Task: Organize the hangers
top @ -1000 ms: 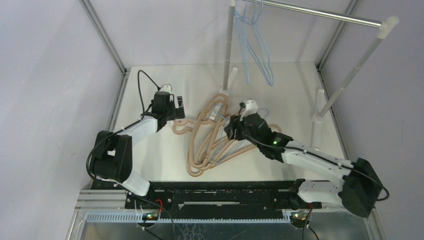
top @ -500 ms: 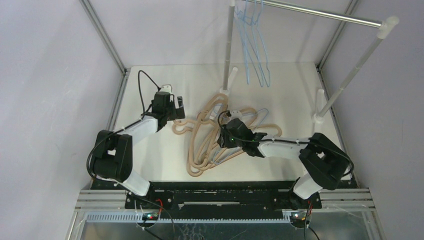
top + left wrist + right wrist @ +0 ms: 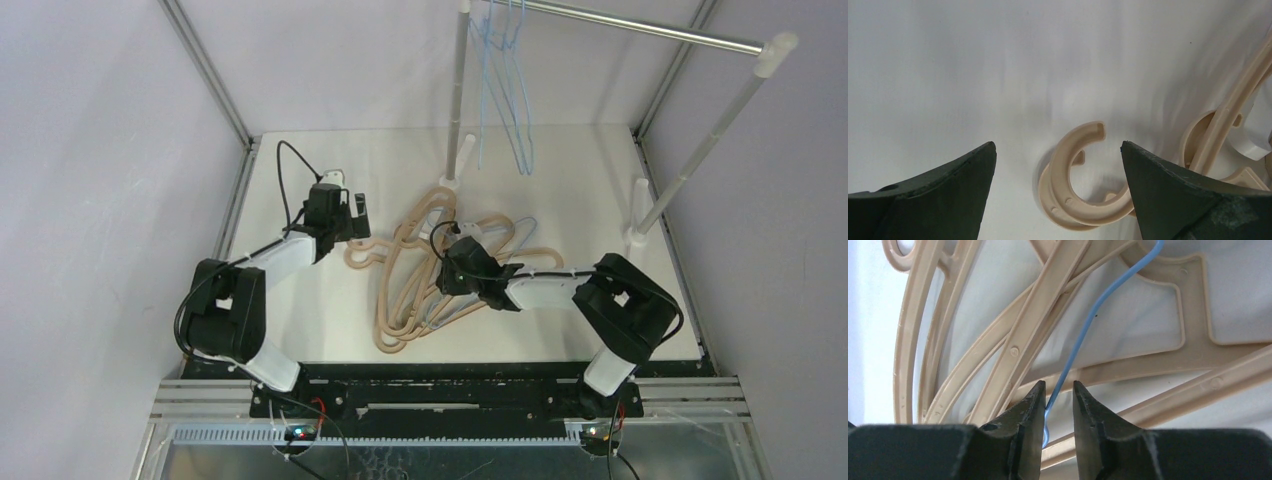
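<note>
My right tool (image 3: 1057, 410) is set narrow, and a thin light-blue wire hanger (image 3: 1086, 330) passes between its two fingers. The wire lies against the inner side of one finger, and a small gap stays open to the other, so I do not see it pinched. This hanger lies in the pile of tan hangers (image 3: 1014, 351) in the middle of the white surface (image 3: 320, 330), and its wire crosses over their flat bars. From above, the right tool (image 3: 452, 262) is low over the right part of this pile.

My left tool (image 3: 1058, 145) is spread wide and holds nothing. Between its dark fingers, down on the surface, I see the round hook of a tan hanger (image 3: 1083, 210) at the left end of the pile. I cannot tell if a finger touches it.

At the far side, more light-blue hangers (image 3: 503, 70) hang on the silver rail (image 3: 640, 25), near its left post.
</note>
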Motion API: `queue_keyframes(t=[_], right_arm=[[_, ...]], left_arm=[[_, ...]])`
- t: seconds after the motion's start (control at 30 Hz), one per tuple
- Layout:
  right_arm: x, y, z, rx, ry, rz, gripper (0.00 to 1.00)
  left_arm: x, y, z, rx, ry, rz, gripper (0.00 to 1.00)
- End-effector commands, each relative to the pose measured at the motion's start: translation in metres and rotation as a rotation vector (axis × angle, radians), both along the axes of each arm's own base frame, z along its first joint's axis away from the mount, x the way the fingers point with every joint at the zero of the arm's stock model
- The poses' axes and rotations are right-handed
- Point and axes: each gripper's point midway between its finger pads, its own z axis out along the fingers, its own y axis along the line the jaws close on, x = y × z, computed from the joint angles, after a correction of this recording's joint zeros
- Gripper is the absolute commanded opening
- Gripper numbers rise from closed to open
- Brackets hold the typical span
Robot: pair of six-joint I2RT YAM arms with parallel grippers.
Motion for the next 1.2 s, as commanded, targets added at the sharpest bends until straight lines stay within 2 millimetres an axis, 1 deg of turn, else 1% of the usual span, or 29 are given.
queue_keyframes(t=[0.0, 0.03, 0.07, 0.17, 0.2, 0.27, 0.33, 0.47, 0.53, 0.63, 0.73, 0.83, 1.0, 1.1, 1.17], right_arm=[[0.018, 0.017, 0.016, 0.075, -0.060, 0.019, 0.25], [0.018, 0.017, 0.014, 0.080, -0.053, 0.031, 0.10], [0.017, 0.017, 0.014, 0.084, -0.046, 0.035, 0.00], [0.015, 0.010, 0.022, 0.100, -0.058, 0.027, 0.00], [0.014, 0.007, 0.029, 0.110, -0.070, 0.021, 0.00], [0.009, -0.002, 0.045, 0.122, -0.096, 0.002, 0.00], [0.005, -0.014, 0.069, 0.142, -0.141, -0.024, 0.00], [-0.003, -0.046, 0.113, 0.151, -0.234, -0.092, 0.00], [-0.004, -0.065, 0.131, 0.144, -0.283, -0.135, 0.00], [-0.008, -0.101, 0.144, 0.121, -0.308, -0.208, 0.00], [-0.014, -0.127, 0.147, 0.129, -0.311, -0.251, 0.00], [-0.021, -0.146, 0.150, 0.136, -0.311, -0.288, 0.00], [-0.030, -0.166, 0.155, 0.117, -0.329, -0.335, 0.00], [-0.032, -0.178, 0.155, 0.099, -0.336, -0.379, 0.00], [-0.033, -0.185, 0.161, 0.108, -0.358, -0.411, 0.00]], left_arm=[[0.019, -0.009, 0.024, -0.029, -0.073, -0.006, 0.99], [0.019, -0.009, 0.025, -0.028, -0.074, -0.006, 0.99], [0.019, -0.009, 0.025, -0.028, -0.075, -0.007, 0.99], [0.019, -0.008, 0.025, -0.026, -0.076, -0.003, 0.99], [0.018, -0.008, 0.025, -0.025, -0.076, -0.005, 1.00], [0.019, -0.008, 0.026, -0.025, -0.079, -0.004, 0.99], [0.019, -0.008, 0.026, -0.026, -0.078, -0.003, 0.99], [0.019, -0.009, 0.025, -0.026, -0.076, -0.006, 1.00], [0.019, -0.009, 0.025, -0.028, -0.076, -0.006, 0.99], [0.019, -0.009, 0.026, -0.029, -0.078, -0.006, 1.00], [0.018, -0.009, 0.027, -0.030, -0.079, -0.006, 0.99], [0.018, -0.009, 0.026, -0.031, -0.077, -0.006, 0.99], [0.018, -0.011, 0.025, -0.040, -0.075, -0.010, 1.00], [0.018, -0.013, 0.026, -0.048, -0.076, -0.015, 0.99], [0.018, -0.014, 0.026, -0.047, -0.077, -0.017, 0.99]])
